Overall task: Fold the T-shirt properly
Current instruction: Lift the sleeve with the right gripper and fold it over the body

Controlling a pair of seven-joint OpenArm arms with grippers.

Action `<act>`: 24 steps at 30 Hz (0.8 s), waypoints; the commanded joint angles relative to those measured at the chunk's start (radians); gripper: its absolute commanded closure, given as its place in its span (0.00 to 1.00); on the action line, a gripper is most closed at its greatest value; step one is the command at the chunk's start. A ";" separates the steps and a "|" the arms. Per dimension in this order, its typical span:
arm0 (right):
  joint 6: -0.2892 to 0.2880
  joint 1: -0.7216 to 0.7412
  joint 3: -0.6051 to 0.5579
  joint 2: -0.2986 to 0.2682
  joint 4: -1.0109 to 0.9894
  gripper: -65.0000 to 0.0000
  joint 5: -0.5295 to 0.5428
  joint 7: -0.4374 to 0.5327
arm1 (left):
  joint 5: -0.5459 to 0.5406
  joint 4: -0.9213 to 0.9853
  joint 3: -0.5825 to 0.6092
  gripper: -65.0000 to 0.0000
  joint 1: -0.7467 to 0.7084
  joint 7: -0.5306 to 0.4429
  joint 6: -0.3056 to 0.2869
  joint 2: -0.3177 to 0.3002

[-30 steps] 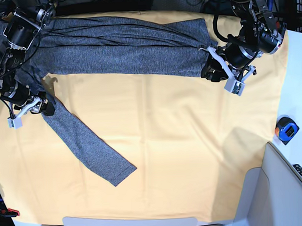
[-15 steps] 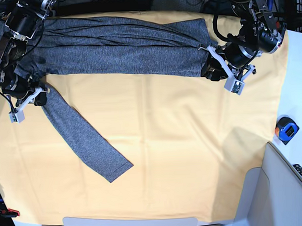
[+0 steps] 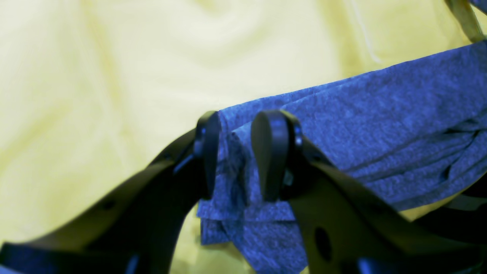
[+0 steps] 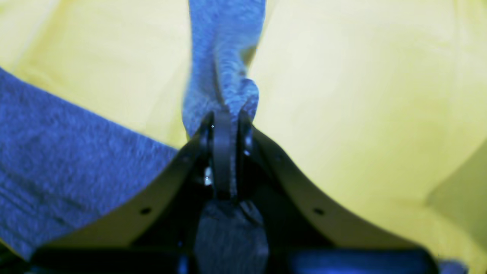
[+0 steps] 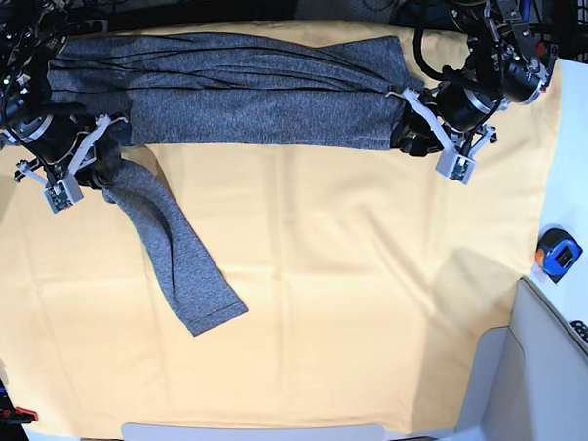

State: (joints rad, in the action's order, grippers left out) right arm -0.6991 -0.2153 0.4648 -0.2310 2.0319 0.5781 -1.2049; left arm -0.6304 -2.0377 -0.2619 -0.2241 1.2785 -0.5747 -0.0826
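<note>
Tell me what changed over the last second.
The right claw closed on the T-shirt at its sleeve and carried it up and toward the table's middle, so the sleeve swung inward and its cuff slid nearer. The left claw stayed part open over the hem end; the body of the shirt and the tape measure did not move.

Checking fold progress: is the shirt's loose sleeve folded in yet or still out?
Still out. The sleeve trails from the T-shirt across the yellow cloth, its upper end pinched in the right hand.

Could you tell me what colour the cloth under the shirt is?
Yellow-orange, plain; the cloth shows best in the base view, spread under the grey shirt.
</note>
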 commanded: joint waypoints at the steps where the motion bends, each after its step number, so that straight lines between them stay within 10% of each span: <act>1: 0.001 -0.022 0.004 -0.009 0.017 1.00 0.015 0.013 | -0.012 -0.015 -0.004 0.72 0.009 -0.021 -0.001 0.004; 24: 0.001 -0.204 -0.202 0.038 0.020 1.00 0.012 0.017 | -0.016 -0.013 0.000 0.72 0.002 -0.021 -0.001 0.010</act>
State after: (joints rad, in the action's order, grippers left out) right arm -0.6926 -0.4191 0.2626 -0.1841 2.0342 0.5747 -1.2045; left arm -0.6312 -2.0373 -0.2615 -0.2272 1.2778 -0.5762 -0.0685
